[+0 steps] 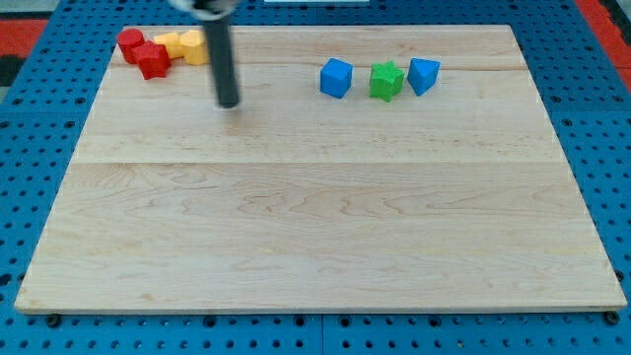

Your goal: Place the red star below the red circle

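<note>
The red star [153, 60] lies at the view's top left on the wooden board [315, 227]. The red circle [130, 43] touches it on its upper left. My tip [229, 103] is to the right of and a little below the red star, apart from it and touching no block. The rod rises from the tip toward the view's top and hides part of a yellow block [195, 46].
Two yellow blocks, one [172, 42] next to the other, sit right of the red pair. A blue cube [336, 78], a green star [386, 81] and a blue block [424, 74] form a row at the top right. Blue perforated table [39, 148] surrounds the board.
</note>
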Robot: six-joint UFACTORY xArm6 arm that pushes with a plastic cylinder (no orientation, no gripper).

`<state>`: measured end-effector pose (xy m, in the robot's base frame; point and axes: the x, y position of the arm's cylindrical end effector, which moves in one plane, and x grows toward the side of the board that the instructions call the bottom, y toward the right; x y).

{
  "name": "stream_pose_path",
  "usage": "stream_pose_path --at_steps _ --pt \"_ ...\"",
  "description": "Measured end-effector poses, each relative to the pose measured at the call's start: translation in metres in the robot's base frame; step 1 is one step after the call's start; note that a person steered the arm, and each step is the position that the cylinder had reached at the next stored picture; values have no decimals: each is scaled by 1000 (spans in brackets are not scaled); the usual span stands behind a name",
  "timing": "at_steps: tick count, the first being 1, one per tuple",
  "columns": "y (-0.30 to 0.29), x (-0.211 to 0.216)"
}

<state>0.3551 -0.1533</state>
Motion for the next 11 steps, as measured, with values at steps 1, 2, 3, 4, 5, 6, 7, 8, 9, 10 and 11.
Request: stream_pose_path --at_steps 1,2,3,4,5,6,7,8,9,10,11 --pt "-106 -7" --pt "-149 -40" --pt "-150 -63" --pt "-152 -96" --pt "-152 -97" --pt "-151 -115" --pt "-136 -130" --pt "-95 -106" --pt "-64 -90" --pt "-64 -57" --pt "-73 -43"
